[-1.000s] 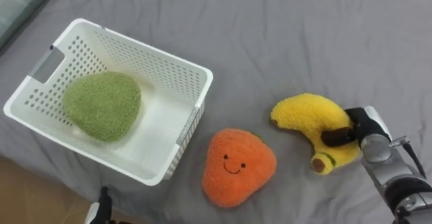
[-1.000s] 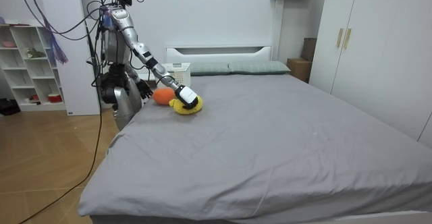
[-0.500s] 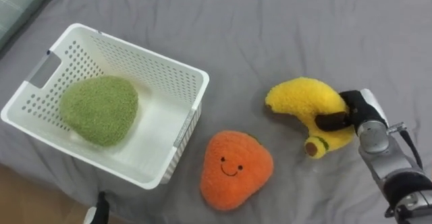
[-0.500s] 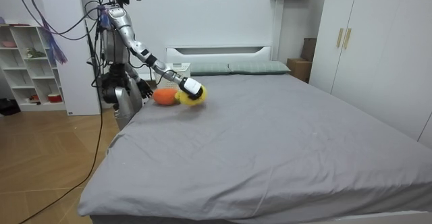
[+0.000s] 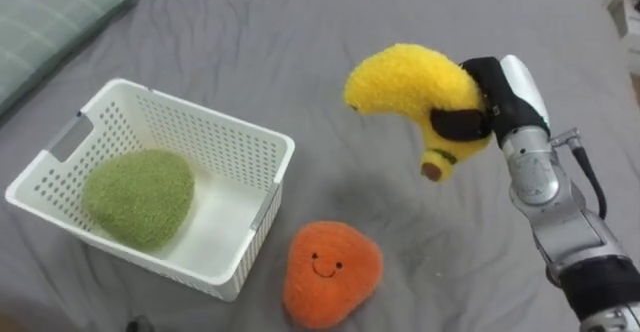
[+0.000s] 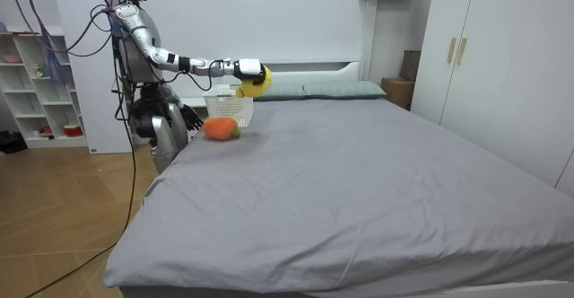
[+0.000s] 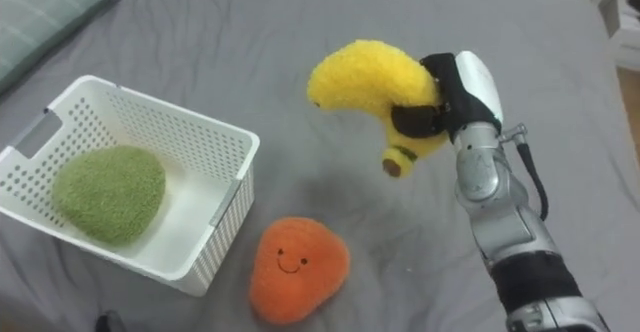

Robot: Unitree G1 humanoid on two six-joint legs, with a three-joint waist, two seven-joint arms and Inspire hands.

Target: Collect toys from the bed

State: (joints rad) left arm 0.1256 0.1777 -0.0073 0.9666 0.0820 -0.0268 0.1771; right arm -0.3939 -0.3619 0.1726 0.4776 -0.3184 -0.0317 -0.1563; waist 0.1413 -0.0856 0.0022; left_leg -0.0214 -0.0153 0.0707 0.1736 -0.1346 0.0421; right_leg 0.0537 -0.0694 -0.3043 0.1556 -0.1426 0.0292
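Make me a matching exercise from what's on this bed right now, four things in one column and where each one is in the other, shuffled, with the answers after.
Column one
1. yellow banana plush
2. green plush
3. orange smiling plush
4. white basket

Column two
A. inside the basket
B. lying on the grey bed, beside the basket
C. held in the air, the right hand curled round it
D. standing on the bed with one toy in it

Pairs: 1-C, 2-A, 3-B, 4-D
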